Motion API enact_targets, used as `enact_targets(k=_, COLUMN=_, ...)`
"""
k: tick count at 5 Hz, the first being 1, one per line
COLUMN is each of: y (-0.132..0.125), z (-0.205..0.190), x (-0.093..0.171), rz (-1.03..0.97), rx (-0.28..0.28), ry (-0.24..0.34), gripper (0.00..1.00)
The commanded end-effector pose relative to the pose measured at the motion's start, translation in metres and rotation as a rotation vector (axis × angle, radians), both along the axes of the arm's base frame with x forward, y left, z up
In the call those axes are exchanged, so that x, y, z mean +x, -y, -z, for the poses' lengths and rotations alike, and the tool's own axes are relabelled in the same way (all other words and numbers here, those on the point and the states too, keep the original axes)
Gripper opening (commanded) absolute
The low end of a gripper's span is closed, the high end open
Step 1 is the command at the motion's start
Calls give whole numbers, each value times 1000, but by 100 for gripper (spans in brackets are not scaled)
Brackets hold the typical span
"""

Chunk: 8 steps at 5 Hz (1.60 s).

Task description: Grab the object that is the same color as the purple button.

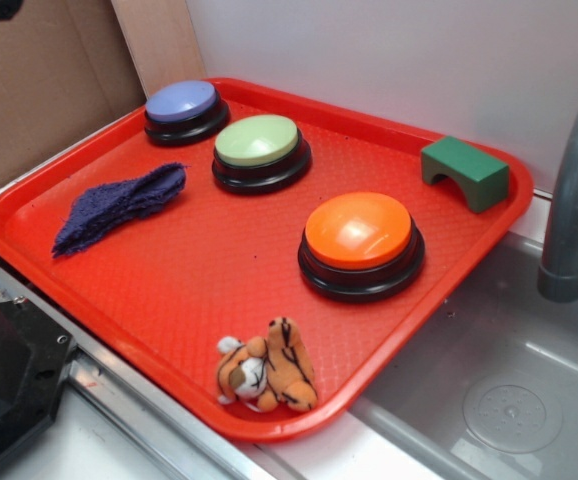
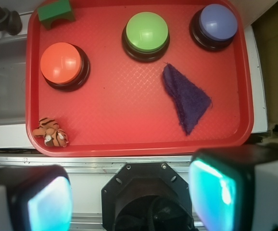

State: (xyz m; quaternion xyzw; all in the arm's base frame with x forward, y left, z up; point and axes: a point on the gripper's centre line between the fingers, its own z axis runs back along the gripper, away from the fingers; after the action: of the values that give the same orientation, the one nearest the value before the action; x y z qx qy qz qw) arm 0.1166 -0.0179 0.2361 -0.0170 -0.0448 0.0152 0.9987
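A fuzzy dark purple cloth scrap, the object (image 1: 119,205) (image 2: 187,98), lies flat on the red tray (image 1: 199,270) (image 2: 115,110) near its left side in the exterior view. The purple button (image 1: 183,108) (image 2: 217,24) stands at the tray's far corner, just beyond the cloth. In the wrist view my gripper (image 2: 132,197) hangs high above the robot's base, outside the tray's near edge. Its two fingers are wide apart and hold nothing. The gripper itself does not show in the exterior view.
A green-topped button (image 1: 260,150) (image 2: 146,34) and an orange-topped button (image 1: 359,242) (image 2: 63,65) stand on the tray. A green arch block (image 1: 464,172) (image 2: 55,11) sits at a far corner, an orange plush tiger (image 1: 269,372) (image 2: 51,134) at the near edge. A sink (image 1: 499,390) and faucet (image 1: 574,190) adjoin the tray.
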Motion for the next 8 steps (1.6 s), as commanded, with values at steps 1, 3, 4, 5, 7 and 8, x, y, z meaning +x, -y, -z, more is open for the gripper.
enact_targets(k=1, y=0, z=0, x=0, rz=0, rx=0, ry=0, gripper=100)
enact_targets(k=3, y=-50, z=61, x=18, rz=-263, rx=3, ry=68, gripper=100)
enact_targets(k=4, y=-65, z=91, x=23, rz=-331, rx=50, ry=94, gripper=100)
enact_targets(k=5, y=-93, z=138, x=29, rz=-378, rx=59, ry=101, gripper=100)
enact_targets(k=7, y=-121, z=182, x=31, rz=-430, rx=103, ry=108, gripper=100)
enact_targets(k=8, y=-128, z=194, x=34, rz=-447, rx=116, ry=113, gripper=100)
